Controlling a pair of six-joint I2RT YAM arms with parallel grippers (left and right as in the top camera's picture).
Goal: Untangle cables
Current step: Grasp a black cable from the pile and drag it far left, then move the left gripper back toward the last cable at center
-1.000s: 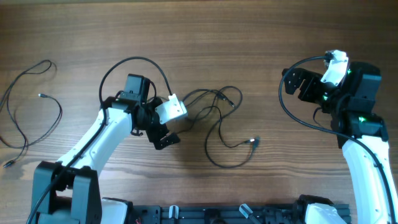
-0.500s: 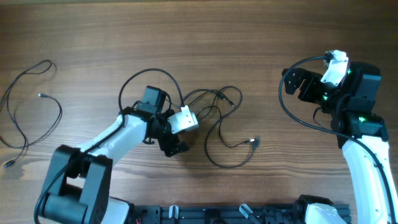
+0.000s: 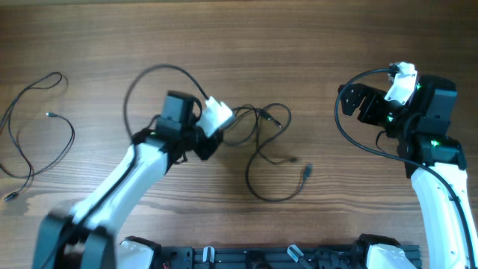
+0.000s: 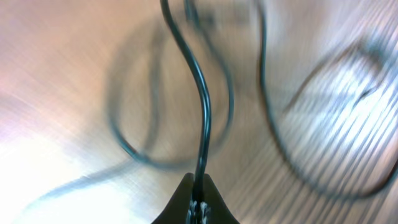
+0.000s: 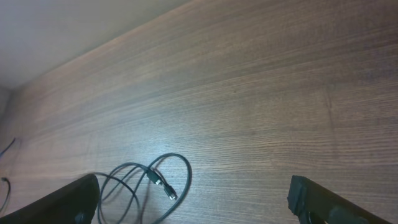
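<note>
Overhead view: wood tabletop [image 3: 239, 45], both arms in frame; the left arm is smeared by blur.

Cables: one tangle [image 3: 263, 146] lies at the centre of the tabletop as overlapping loops of thin black cord. A plug end [image 3: 307, 171] at its lower right is blurred. A single cable [image 3: 30, 142] lies well apart at the far left in open wavy curves, not crossing the tangle. One small plug [image 3: 51, 115] shows inside its curve.

Left tool [image 3: 208, 143]: at the left edge of the tangle, touching it. In the left wrist view the left tool [image 4: 198, 202] has its fingertips pressed together on one strand [image 4: 203, 112]. The strand runs up from the tips in an S-curve. Other loops behind it are too blurred to trace. State: clamped on that strand.

Right tool [image 3: 357, 103]: at the right side of the tabletop, well apart from the tangle, touching no cable. In the right wrist view the right tool [image 5: 196, 193] shows one dark finger in each lower corner with a wide gap between them. State: wide, holding nothing. That view also shows a loop [image 5: 134, 180] of the tangle on the wood, with two plug ends [image 5: 163, 185] just beside each other.
</note>
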